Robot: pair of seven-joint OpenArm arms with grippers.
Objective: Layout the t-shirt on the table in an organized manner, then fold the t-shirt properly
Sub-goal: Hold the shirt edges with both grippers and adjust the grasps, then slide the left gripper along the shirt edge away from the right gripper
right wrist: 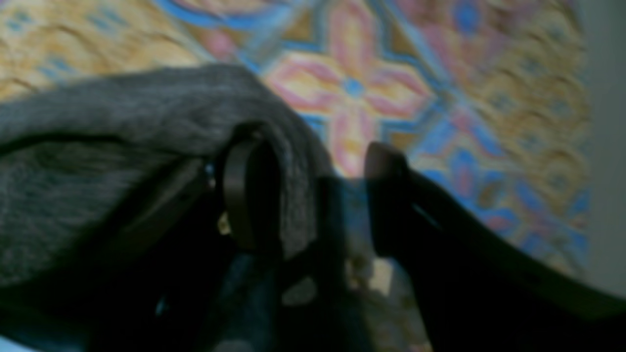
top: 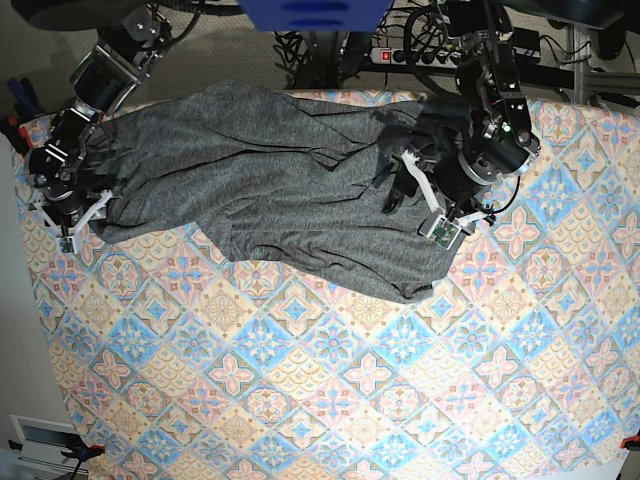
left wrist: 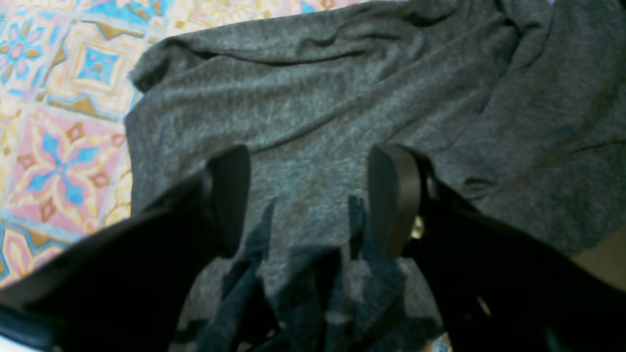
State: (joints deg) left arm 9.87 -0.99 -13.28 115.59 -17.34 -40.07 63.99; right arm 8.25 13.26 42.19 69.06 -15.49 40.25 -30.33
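Observation:
The dark grey t-shirt [top: 270,190] lies wrinkled across the far half of the table [top: 330,390], stretched from left to right. My left gripper [left wrist: 313,195] stands open well above the cloth [left wrist: 318,107], near the shirt's right end [top: 398,185]; nothing is pinched between its fingers [left wrist: 396,195]. My right gripper [right wrist: 318,195] is at the shirt's left end [top: 82,208], near the table's left edge. It is open too. A fold of the t-shirt [right wrist: 146,112] drapes over its left finger [right wrist: 252,190], and the hem reaches into the gap.
The patterned table runs on to the front and right of the shirt. Its left edge [right wrist: 594,146] lies close beside the right gripper. Cables and a power strip [top: 400,55] sit behind the far edge.

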